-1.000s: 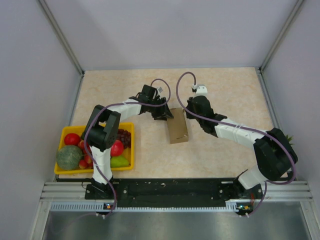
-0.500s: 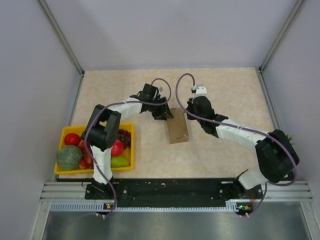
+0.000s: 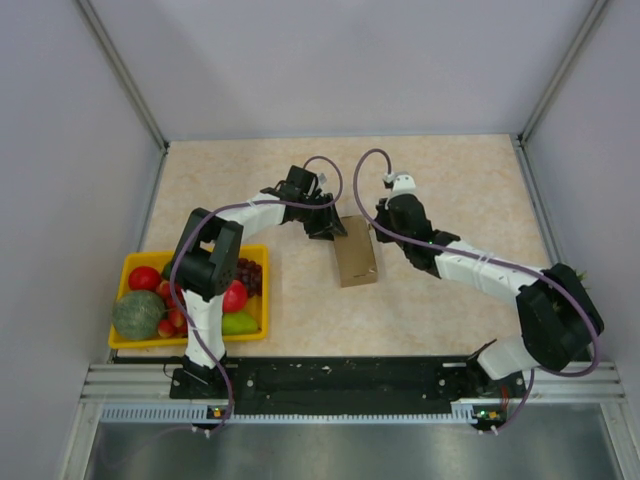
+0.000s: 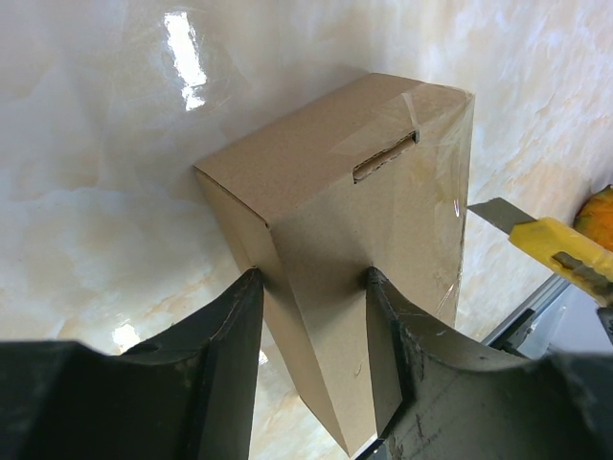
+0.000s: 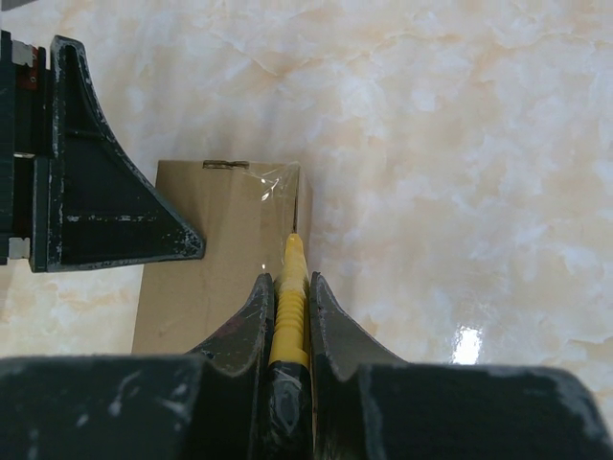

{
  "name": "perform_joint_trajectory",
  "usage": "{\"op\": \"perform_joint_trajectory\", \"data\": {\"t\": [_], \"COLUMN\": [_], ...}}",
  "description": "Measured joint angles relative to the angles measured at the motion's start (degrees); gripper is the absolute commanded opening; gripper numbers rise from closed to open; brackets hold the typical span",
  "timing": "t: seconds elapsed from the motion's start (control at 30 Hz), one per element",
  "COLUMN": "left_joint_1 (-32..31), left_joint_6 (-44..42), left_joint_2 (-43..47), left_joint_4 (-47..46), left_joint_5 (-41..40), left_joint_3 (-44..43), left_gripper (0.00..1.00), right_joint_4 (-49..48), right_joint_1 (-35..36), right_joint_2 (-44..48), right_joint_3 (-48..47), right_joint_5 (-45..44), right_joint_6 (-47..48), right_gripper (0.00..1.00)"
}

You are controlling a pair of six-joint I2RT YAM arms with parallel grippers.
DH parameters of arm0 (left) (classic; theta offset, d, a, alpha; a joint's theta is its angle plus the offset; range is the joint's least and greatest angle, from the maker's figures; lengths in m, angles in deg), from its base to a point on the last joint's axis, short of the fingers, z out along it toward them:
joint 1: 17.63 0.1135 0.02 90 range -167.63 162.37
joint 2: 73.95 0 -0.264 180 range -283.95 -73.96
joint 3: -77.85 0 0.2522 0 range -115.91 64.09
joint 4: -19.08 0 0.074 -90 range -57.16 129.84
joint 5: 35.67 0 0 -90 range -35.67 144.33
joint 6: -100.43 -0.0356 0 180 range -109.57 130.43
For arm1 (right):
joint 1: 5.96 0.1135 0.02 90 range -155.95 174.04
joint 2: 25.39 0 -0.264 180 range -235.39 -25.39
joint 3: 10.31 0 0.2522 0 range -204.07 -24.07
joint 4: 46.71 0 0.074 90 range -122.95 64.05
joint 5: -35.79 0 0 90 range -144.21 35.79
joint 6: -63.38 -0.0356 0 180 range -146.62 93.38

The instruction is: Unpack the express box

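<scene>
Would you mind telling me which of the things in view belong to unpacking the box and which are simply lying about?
Part of the job:
- express box
- yellow utility knife, clamped in the right gripper, blade by the box's taped edge
- left gripper, its fingers at the box's end

Just lying about:
- yellow fruit tray
- the fruit in it

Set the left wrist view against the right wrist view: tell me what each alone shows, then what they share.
Only the left wrist view: the bare metal blade of the yellow knife, and both fingers of the left gripper astride a corner of the express box. Only the right wrist view: the right gripper shut on the knife's handle. Both: the box, its clear tape, the yellow knife and the marble tabletop.
</scene>
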Motion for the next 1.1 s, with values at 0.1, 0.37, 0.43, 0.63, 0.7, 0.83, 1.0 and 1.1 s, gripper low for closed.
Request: {"op": "perform_joint_trajectory", "data": {"t": [0.1, 0.37, 0.43, 0.63, 0.7, 0.83, 1.0, 1.1], "left_joint_1": [0.00, 0.00, 0.00, 0.00, 0.00, 0.00, 0.00, 0.00], "left_joint_6": [0.11, 0.31, 0.33, 0.57, 0.72, 0.98, 0.98, 0.98], "left_joint_2": [0.00, 0.00, 0.00, 0.00, 0.00, -0.11, -0.11, -0.11], "left_joint_4": [0.02, 0.04, 0.04, 0.04, 0.02, -0.02, -0.04, -0.04], "left_joint_5": [0.00, 0.00, 0.00, 0.00, 0.00, 0.04, 0.02, 0.02], "left_joint_3": [0.00, 0.00, 0.00, 0.00, 0.02, 0.02, 0.02, 0.02], "left_gripper": [0.19, 0.19, 0.19, 0.19, 0.18, 0.18, 0.18, 0.18], "right_joint_4": [0.04, 0.02, 0.13, 0.07, 0.15, 0.22, 0.37, 0.42], "right_joint_1": [0.00, 0.00, 0.00, 0.00, 0.00, 0.00, 0.00, 0.00], "right_joint_2": [1.16, 3.65, 3.65, 2.49, 2.01, 1.36, 0.68, 0.35], "right_joint_3": [0.00, 0.00, 0.00, 0.00, 0.00, 0.00, 0.00, 0.00], "right_joint_5": [-0.26, -1.05, -1.07, -0.98, -0.92, -0.98, -0.96, -0.94], "right_joint_6": [-0.11, -0.22, -0.55, -1.20, -1.27, -1.27, -1.31, -1.57], "right_gripper": [0.00, 0.00, 0.00, 0.00, 0.00, 0.00, 0.00, 0.00]}}
